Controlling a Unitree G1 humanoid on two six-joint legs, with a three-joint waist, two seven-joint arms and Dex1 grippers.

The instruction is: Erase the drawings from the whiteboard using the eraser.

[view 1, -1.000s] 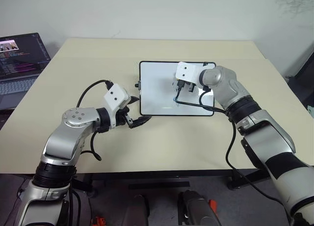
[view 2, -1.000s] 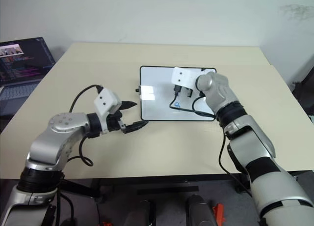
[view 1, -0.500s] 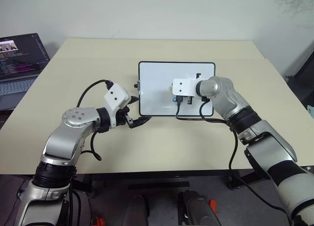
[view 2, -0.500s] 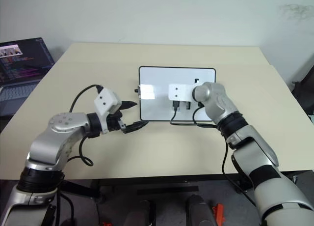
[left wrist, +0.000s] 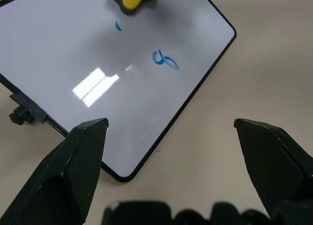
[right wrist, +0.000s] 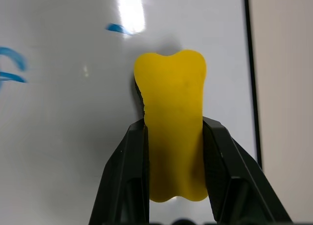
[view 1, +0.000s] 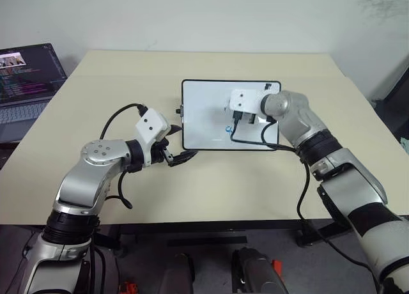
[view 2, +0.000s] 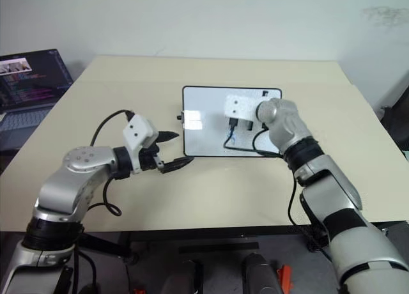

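Right gripper (right wrist: 171,151) clamped on the eraser (right wrist: 172,137), jaws squeezing the yellow block at its waist so it bulges above and below them; the darker underside faces the whiteboard (view 1: 204,124), likely so the felt side does the wiping. Eraser is over the board's glossy face, just beyond the jaw tips; whether it presses the surface or hovers a hair above cannot be told. The board lies flat on the desk (view 1: 128,77), ahead of both arms. Of the drawings (left wrist: 165,60), one full blue squiggle sits off to one side of the held eraser, and a short blue stroke (right wrist: 119,28) lies just past its leading end, partly lost in the glare of a ceiling light; it reads as a remnant, so wiping seems partly done. Left gripper (left wrist: 171,137) has its jaws wide apart, empty, poised near the board's near corner and side knob (left wrist: 22,113), seemingly ready to steady the frame, not touching it. In the head views the right wrist covers the eraser and part of the marks. A laptop (view 1: 25,83) is cut off at the desk's left side.
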